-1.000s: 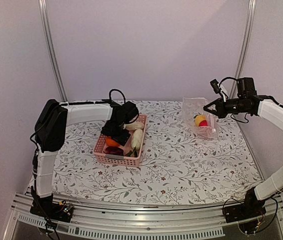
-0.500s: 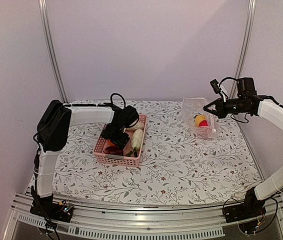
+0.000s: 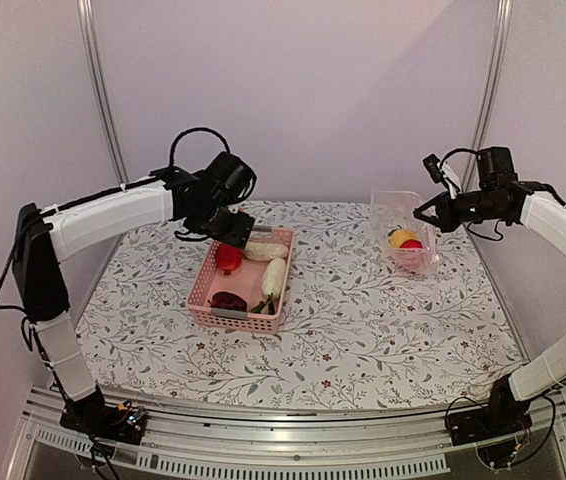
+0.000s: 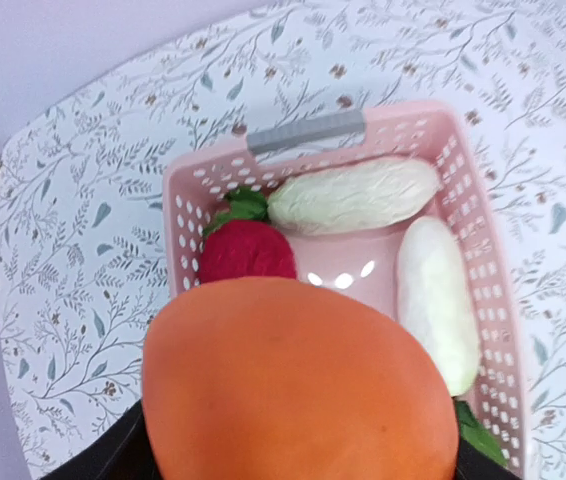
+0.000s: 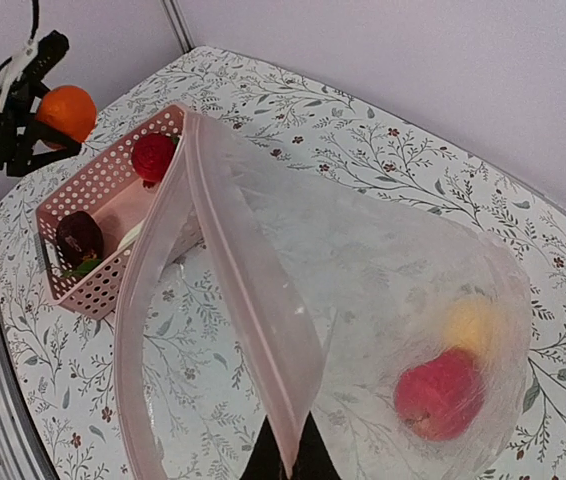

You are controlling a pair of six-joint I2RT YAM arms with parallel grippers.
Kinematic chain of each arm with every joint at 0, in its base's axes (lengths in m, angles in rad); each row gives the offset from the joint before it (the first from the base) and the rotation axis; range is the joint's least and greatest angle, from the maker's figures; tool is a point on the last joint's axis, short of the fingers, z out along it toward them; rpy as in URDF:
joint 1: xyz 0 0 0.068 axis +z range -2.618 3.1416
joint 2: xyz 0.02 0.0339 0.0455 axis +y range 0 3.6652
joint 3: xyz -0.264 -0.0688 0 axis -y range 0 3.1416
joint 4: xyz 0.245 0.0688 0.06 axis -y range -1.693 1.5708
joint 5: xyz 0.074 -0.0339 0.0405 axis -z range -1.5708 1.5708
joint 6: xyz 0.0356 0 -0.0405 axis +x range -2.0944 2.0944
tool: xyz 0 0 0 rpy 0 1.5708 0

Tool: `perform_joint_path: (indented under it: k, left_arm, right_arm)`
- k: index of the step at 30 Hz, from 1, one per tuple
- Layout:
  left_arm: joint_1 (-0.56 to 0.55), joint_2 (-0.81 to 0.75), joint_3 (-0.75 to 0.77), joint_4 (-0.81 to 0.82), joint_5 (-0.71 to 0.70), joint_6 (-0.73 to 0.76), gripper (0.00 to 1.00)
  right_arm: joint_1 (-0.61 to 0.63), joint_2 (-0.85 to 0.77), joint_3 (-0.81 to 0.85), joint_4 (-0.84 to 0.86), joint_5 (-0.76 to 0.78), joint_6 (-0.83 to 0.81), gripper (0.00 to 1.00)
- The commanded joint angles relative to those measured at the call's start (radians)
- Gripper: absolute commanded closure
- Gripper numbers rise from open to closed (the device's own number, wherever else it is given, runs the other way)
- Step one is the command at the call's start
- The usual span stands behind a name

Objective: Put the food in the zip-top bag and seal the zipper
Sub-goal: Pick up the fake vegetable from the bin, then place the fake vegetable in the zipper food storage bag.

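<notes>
An orange (image 4: 293, 390) fills the left wrist view, with my left gripper (image 3: 227, 224) shut on it above the back left of the pink basket (image 4: 178, 190). Below it lie a red fruit (image 4: 246, 250) and two long white pieces (image 4: 353, 195) (image 4: 438, 300). A dark maroon piece (image 3: 228, 300) sits at the basket's front. At the back right, my right gripper (image 5: 288, 465) is shut on the pale pink zipper (image 5: 248, 290), holding the clear zip-top bag (image 5: 383, 280) open. A yellow lemon (image 5: 473, 325) and a red fruit (image 5: 443, 392) lie inside the bag.
The basket (image 3: 233, 318) stands left of centre on the flower-patterned table (image 3: 363, 330). Metal posts (image 3: 103, 100) (image 3: 488, 90) rise at the back corners in front of a plain wall. A metal rail (image 3: 293, 440) runs along the near edge.
My left gripper has risen out of the basket, with the orange in it. The right gripper still holds the bag's mouth, a little higher.
</notes>
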Motion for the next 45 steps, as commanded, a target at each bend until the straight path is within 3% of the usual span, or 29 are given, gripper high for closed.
perform_joint_path:
  k: [1,8,11,20,25,31,36,41,45]
  left_arm:
    - [-0.082,-0.108,-0.024,0.226,0.102,0.031,0.29]
    - [-0.266,-0.150,-0.030,0.641,0.321,0.106,0.29]
    - [-0.309,-0.112,-0.001,0.743,0.397,0.113,0.28]
    - [-0.351,0.121,0.246,0.721,0.379,0.100,0.25]
    - [-0.357,0.275,0.435,0.632,0.293,0.134,0.20]
    - [-0.361,0.378,0.593,0.578,0.142,0.205,0.03]
    - [-0.380,0.301,0.531,0.643,0.116,0.243,0.02]
    - [-0.420,0.088,0.270,0.857,0.119,0.304,0.02]
    - [-0.422,-0.062,0.085,0.904,0.073,0.304,0.02]
  right_arm:
    - [0.032,-0.042,0.045,-0.083,0.061,-0.028,1.00]
    - [0.071,-0.017,0.086,-0.125,0.065,-0.017,1.00]
    - [0.095,-0.016,0.100,-0.139,0.071,-0.015,1.00]
    - [0.123,-0.030,0.146,-0.196,0.032,0.003,1.00]
    - [0.122,-0.018,0.194,-0.237,-0.035,0.018,1.00]
    - [0.123,-0.018,0.242,-0.267,-0.058,0.039,1.00]
    - [0.123,0.003,0.258,-0.271,-0.010,0.057,1.00]
    - [0.122,0.038,0.253,-0.259,0.060,0.062,1.00]
    - [0.110,0.045,0.253,-0.240,0.113,0.063,1.00]
